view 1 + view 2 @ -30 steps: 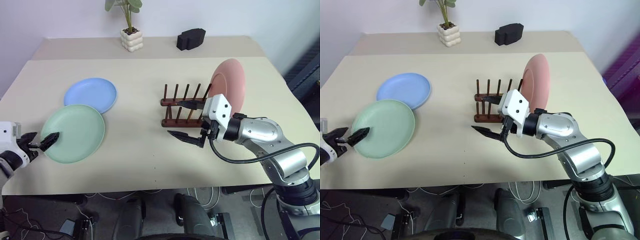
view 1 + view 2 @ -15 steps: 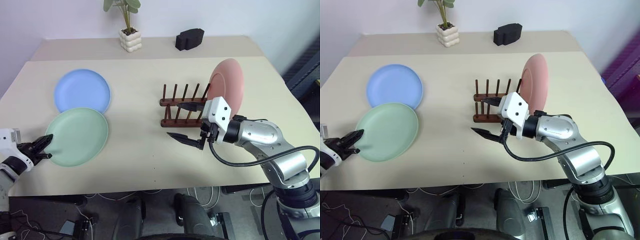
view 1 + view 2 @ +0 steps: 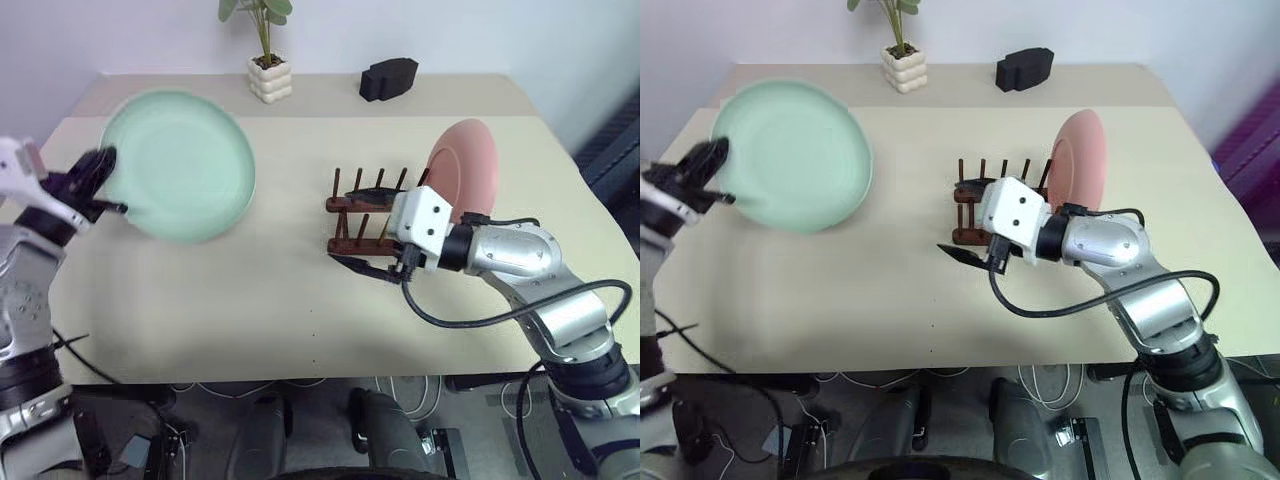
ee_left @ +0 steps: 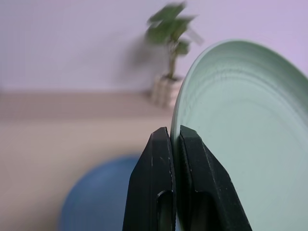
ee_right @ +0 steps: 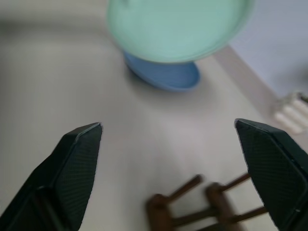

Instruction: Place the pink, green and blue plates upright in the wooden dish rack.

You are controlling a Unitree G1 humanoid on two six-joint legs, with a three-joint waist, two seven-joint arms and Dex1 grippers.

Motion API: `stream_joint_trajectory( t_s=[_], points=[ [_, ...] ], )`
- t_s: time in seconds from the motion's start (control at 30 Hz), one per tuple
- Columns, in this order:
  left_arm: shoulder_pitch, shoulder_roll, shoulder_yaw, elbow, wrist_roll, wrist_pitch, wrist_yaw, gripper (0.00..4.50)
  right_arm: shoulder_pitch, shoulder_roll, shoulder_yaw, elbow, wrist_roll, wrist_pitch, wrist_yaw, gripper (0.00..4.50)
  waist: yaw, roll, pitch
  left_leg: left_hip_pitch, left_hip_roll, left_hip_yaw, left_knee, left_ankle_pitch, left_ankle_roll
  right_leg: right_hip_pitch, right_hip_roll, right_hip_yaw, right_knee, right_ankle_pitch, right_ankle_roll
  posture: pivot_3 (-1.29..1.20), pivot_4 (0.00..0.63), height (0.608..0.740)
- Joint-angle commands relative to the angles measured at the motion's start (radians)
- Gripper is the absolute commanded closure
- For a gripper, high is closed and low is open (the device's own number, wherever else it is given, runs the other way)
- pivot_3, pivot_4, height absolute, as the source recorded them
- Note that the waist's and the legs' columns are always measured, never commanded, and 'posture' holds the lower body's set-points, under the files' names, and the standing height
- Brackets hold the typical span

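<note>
Where gripper (image 4: pixel 174 144) clamps, round matte green plate (image 3: pixel 185 160)

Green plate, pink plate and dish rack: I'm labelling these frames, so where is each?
green plate (image 3: pixel 185 165): left eye view, centre of its face.
pink plate (image 3: pixel 468 165): left eye view, upper face.
dish rack (image 3: pixel 345 204): left eye view, rear rail's left end.

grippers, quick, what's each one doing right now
Left gripper: shut on the rim of the green plate, held up off the table.
Right gripper: open, holding nothing, beside the wooden dish rack.
</note>
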Motion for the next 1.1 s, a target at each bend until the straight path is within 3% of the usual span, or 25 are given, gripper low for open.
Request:
stream_joint_trajectory(
  t_s=[0.03,0.37,0.97,1.1],
  points=[
    [-0.083,-0.011,-0.069,-0.09,0.034,-0.029,0.045,4.47,-0.069,0.034,0.07,0.072,-0.186,-0.093,-0.08,0.0,-0.004,0.0,0.0,0.0,0.0,0.0,0.0,0.0,0.0,0.0,0.0,0.0,0.0,0.0,0.0,0.0,0.15,0.74],
    [-0.236,-0.125,-0.252,-0.176,0.154,0.005,0.209,4.47,-0.166,0.124,0.185,0.239,-0.552,-0.28,-0.233,0.0,-0.02,0.0,0.0,0.0,0.0,-0.001,-0.001,0.0,-0.001,-0.001,0.001,0.0,0.002,0.001,0.001,0.0,0.15,0.74],
    [-0.321,-0.217,-0.303,-0.256,0.153,0.201,0.311,4.47,-0.201,0.213,0.205,0.442,-0.752,-0.483,-0.277,0.0,-0.021,0.0,0.0,0.0,0.0,-0.002,-0.001,0.002,-0.003,0.0,0.002,0.0,0.002,0.001,0.001,0.0,0.15,0.74],
    [-0.323,-0.233,-0.314,-0.263,0.152,0.216,0.308,4.5,-0.195,0.222,0.199,0.446,-0.767,-0.501,-0.28,1.85,-0.021,0.0,0.0,0.0,0.0,-0.002,-0.001,0.002,-0.003,0.0,0.002,0.0,0.002,0.001,0.001,0.0,0.15,0.74]
  ],
)
